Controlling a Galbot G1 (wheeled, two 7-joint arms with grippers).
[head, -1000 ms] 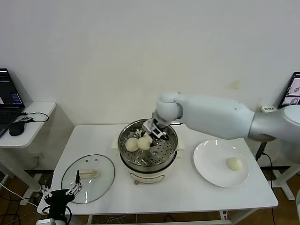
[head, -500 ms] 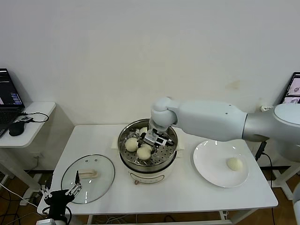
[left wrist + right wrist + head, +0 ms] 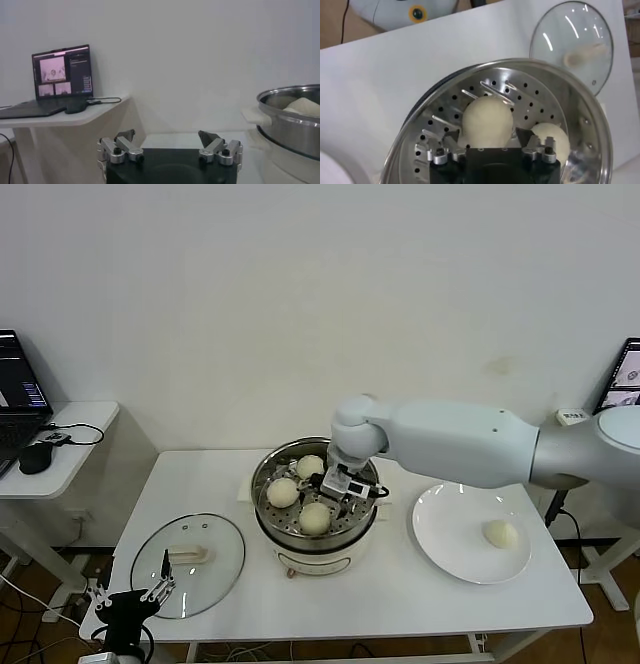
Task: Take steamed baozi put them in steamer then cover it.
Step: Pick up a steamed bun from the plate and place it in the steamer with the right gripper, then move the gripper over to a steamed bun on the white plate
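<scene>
The steamer [image 3: 272, 529] stands mid-table, a shiny steel pot with a perforated tray on a white base. Three pale baozi lie on the tray: one at the back [image 3: 311, 467], one on the left [image 3: 283, 492], one at the front [image 3: 315, 518]. My right gripper [image 3: 344, 485] is open just above the tray, right of the front bun. In the right wrist view its gripper [image 3: 487, 136] has its jaws spread on either side of a baozi [image 3: 487, 117]. A fourth baozi [image 3: 500, 533] lies on the white plate [image 3: 450, 534]. The glass cover [image 3: 215, 579] lies flat at the front left.
My left gripper [image 3: 130, 599] is parked open above the table's front left corner, and in the left wrist view it [image 3: 166, 137] is empty. A side table with a laptop [image 3: 18, 399] and a mouse [image 3: 35, 457] stands at the far left.
My right gripper carried a baozi from the middle of the pot towards its front, set it on the tray and opened. The back bun has come into sight.
</scene>
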